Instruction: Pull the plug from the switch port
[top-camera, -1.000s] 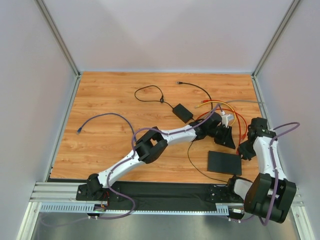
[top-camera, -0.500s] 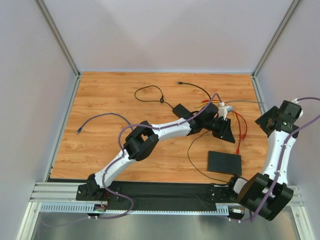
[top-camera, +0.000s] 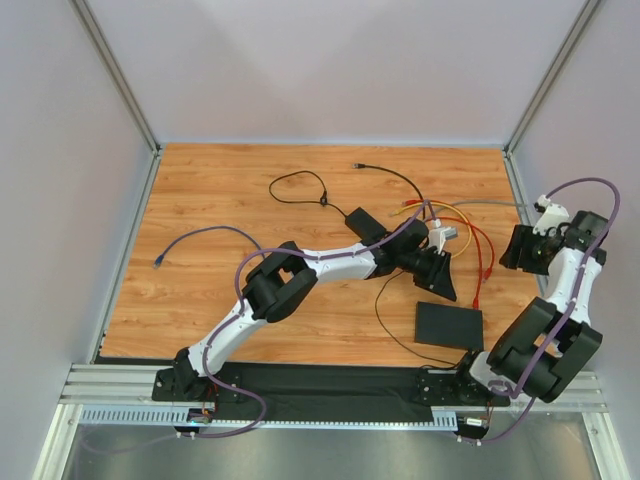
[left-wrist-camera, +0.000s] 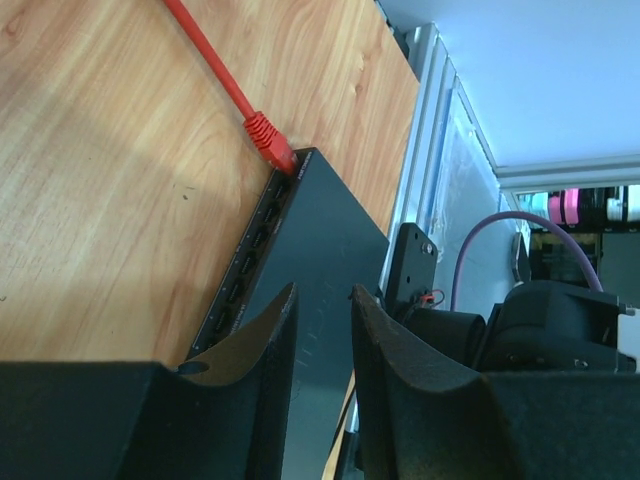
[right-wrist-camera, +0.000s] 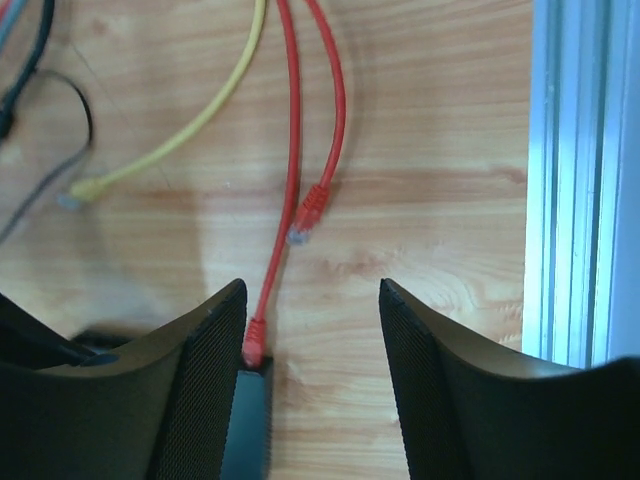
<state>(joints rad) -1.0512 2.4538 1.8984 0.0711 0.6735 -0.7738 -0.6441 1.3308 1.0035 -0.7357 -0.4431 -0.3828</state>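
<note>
The switch (top-camera: 449, 325), a flat black box, lies near the front right of the table. A red plug (left-wrist-camera: 270, 140) sits in the end socket of the switch (left-wrist-camera: 320, 250), and its red cable (top-camera: 484, 262) runs away toward the back. My left gripper (left-wrist-camera: 324, 295) hovers over the switch's top with a narrow gap between its fingers and nothing in it; from above, the left gripper (top-camera: 442, 280) is at the switch's far edge. My right gripper (right-wrist-camera: 310, 300) stands wide open and empty above the wood, the red plug (right-wrist-camera: 253, 345) just beside its left finger (right-wrist-camera: 205, 380).
A second red cable ends in a loose plug (right-wrist-camera: 308, 215), and a yellow cable (right-wrist-camera: 200, 125) lies left of it. A black power brick (top-camera: 365, 222) with a looped black lead (top-camera: 300, 185) lies at mid-back. A blue cable (top-camera: 200, 235) curls at left. An aluminium rail (right-wrist-camera: 570, 180) borders the right edge.
My right arm lifted away from the plug, swung out to the right and came partly back, and its jaws opened wide. My left gripper shifted slightly toward the switch.
</note>
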